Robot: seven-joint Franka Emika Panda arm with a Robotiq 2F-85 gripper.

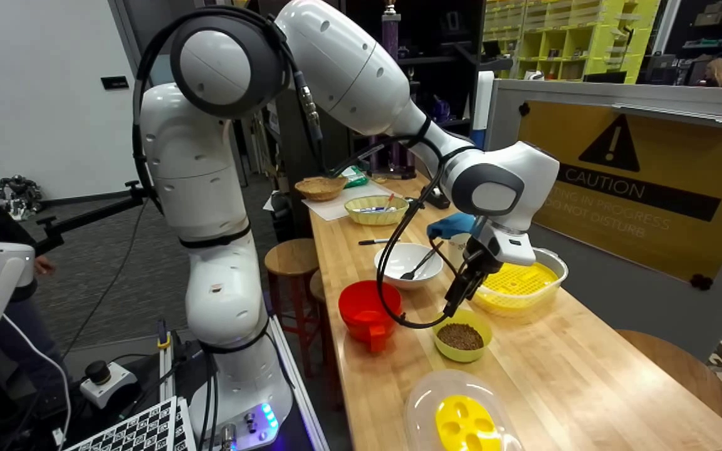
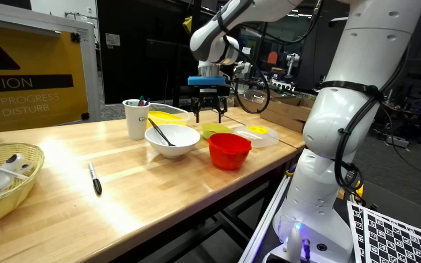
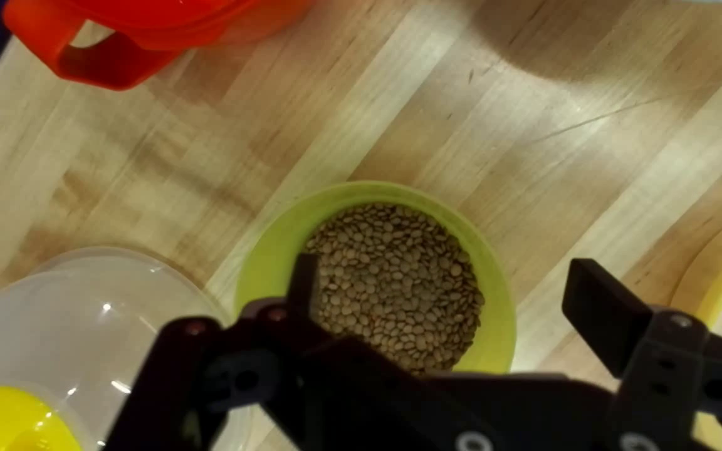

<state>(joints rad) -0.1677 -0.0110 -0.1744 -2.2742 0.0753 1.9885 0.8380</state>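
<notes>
Left to right in an exterior view: well left of the green bowl point(image 2: 216, 128), one marker point(image 2: 95, 179); nearer it, one cup point(image 2: 136, 122); close on its left, one white bowl point(image 2: 185, 140) holding one black utensil point(image 2: 161, 134). The single green bowl stands upright on the desk point(image 2: 152, 186), round mouth facing up, equally wide every way, lentils point(image 1: 459, 336) inside; the jaws are spread wide above it, pointing down. In front of it, one red bowl point(image 2: 228, 153); right of it, one clear cover point(image 2: 267, 141).
</notes>
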